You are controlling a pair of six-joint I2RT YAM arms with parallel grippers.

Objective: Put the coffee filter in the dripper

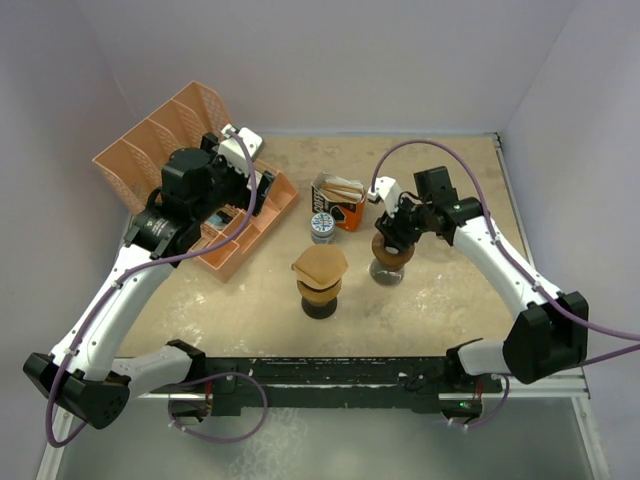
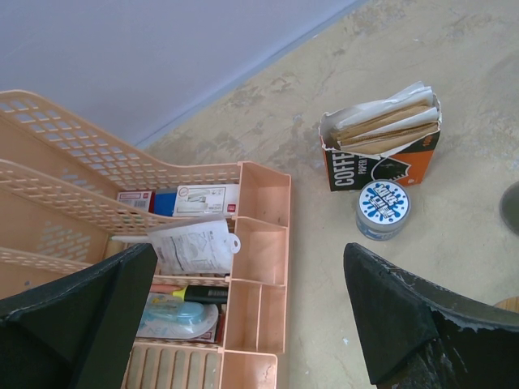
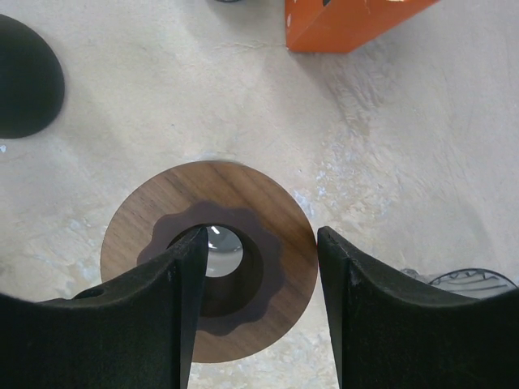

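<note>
A brown paper coffee filter [image 1: 320, 265] sits on top of a wooden dripper [image 1: 320, 293] at the table's middle. A second wooden dripper [image 1: 388, 260] stands to its right, empty, and shows as a wooden ring with a centre hole in the right wrist view [image 3: 268, 211]. My right gripper [image 1: 393, 233] hangs open just over this ring [image 3: 261, 235], one finger over the hole and the other at the outer rim. My left gripper [image 1: 262, 190] is open and empty over the peach organizer's edge [image 2: 250, 251].
An orange box of paper filters [image 1: 340, 203] [image 2: 381, 150] and a small round tin [image 1: 322, 227] [image 2: 383, 209] stand behind the drippers. A peach desk organizer [image 1: 170, 140] [image 2: 263, 198] with papers and pens fills the back left. Walls close the back and sides.
</note>
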